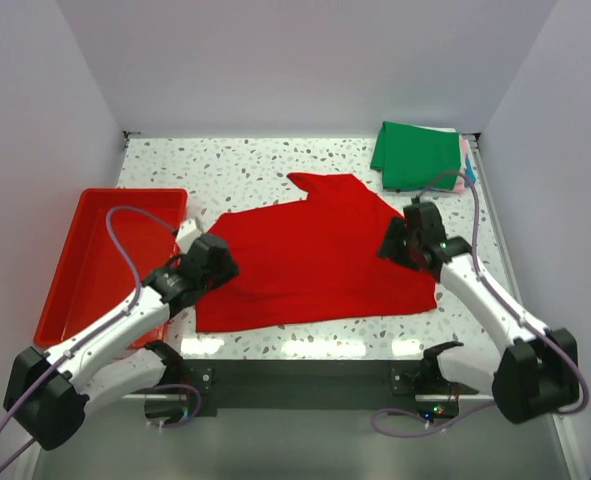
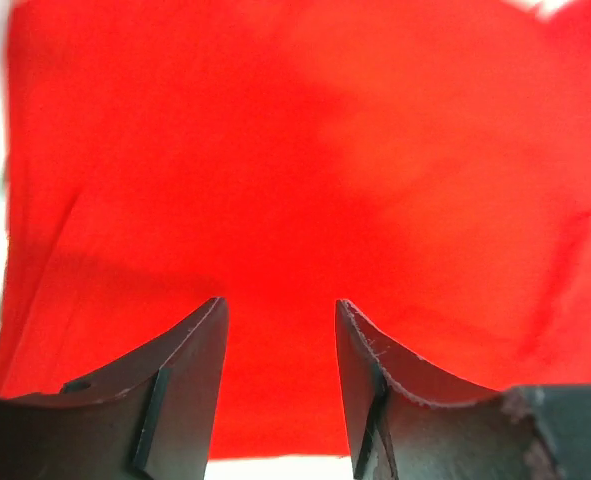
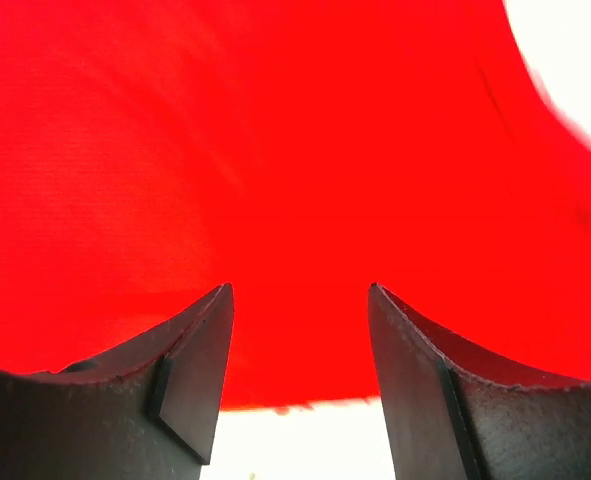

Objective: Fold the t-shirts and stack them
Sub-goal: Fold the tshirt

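Observation:
A bright red t-shirt [image 1: 315, 255] lies spread flat across the middle of the table, one sleeve pointing to the back. It fills the left wrist view [image 2: 305, 160] and the right wrist view [image 3: 275, 150]. My left gripper [image 1: 218, 262] is open over the shirt's left edge, nothing between its fingers [image 2: 190, 370]. My right gripper [image 1: 397, 243] is open over the shirt's right edge, also empty. A folded green t-shirt [image 1: 416, 155] tops a stack at the back right, with pink, white and teal edges [image 1: 466, 163] showing beneath it.
A rigid red plastic tray [image 1: 110, 262] stands at the left, partly under my left arm. The speckled table [image 1: 235, 170] ends at white walls behind and on both sides. A dark rail runs along the near edge.

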Controlling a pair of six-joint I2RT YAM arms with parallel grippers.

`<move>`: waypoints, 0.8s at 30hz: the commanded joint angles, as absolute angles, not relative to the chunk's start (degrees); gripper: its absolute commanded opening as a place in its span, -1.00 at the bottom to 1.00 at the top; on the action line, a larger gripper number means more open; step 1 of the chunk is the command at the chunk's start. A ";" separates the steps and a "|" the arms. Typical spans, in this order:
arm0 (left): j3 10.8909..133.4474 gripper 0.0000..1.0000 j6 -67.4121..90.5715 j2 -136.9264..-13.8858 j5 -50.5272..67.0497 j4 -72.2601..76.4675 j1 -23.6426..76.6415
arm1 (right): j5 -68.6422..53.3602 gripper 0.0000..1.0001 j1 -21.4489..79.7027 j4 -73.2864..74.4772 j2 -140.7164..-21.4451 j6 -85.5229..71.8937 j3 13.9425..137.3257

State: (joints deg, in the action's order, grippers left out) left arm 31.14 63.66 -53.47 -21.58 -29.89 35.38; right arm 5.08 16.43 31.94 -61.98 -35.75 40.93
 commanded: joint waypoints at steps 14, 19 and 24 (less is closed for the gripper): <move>77.76 -0.17 35.60 -104.57 -24.61 -25.31 15.82 | 1.84 0.18 16.52 24.95 -120.83 -16.09 105.17; 79.98 -0.17 34.81 -110.20 -24.96 -24.17 15.29 | 5.36 0.19 16.52 27.16 -128.75 -13.63 112.93; 83.76 -0.16 33.84 -114.25 -26.28 -25.93 15.21 | 7.20 0.21 16.52 28.38 -134.90 -11.78 117.85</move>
